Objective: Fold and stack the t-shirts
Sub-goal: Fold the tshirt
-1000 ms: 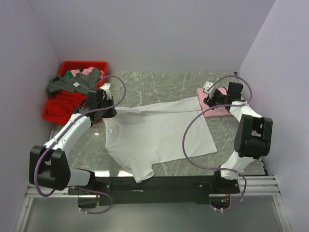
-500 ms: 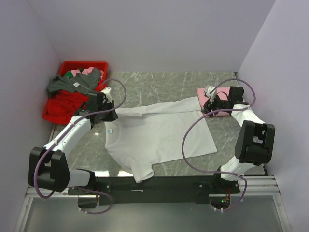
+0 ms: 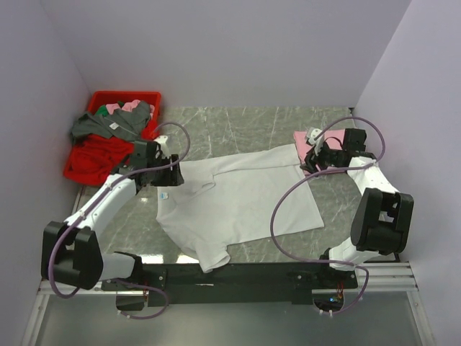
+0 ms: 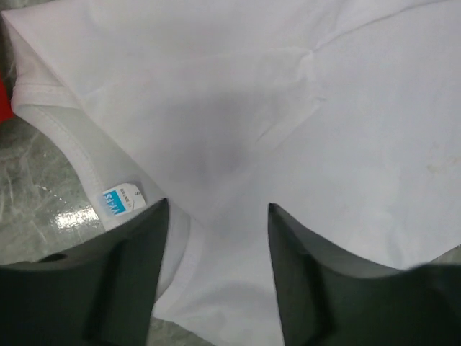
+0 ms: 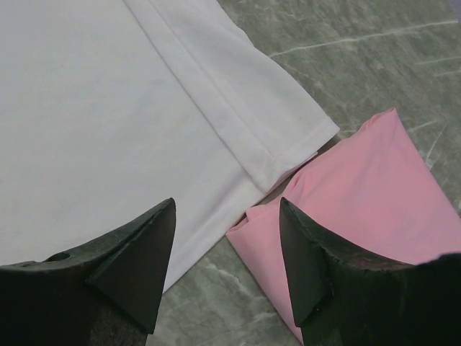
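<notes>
The grey marbled bench (image 3: 238,122) is seen whole only from the top camera. Most of its middle is covered by the white t-shirt (image 3: 238,205), which is spread flat with its neck toward the left arm and its hem toward the right arm. A fold along the far edge is visible. A red bin (image 3: 81,167) heaped with other clothes is shown at the far left corner, in that view alone. The pink t-shirt (image 5: 360,194) lies folded at the far right of the bench. It is largely hidden by the right arm from above, but the right wrist camera shows it plainly, with the white hem corner just overlapping its edge.

The left hand (image 4: 216,209) is held over the collar area with its fingers spread apart and nothing clamped between them. The right hand (image 5: 227,205) is likewise parted and empty, above the place where the two shirts meet.

The small blue neck label (image 4: 120,198) can be made out most clearly in the left wrist view, just beside the left finger.
</notes>
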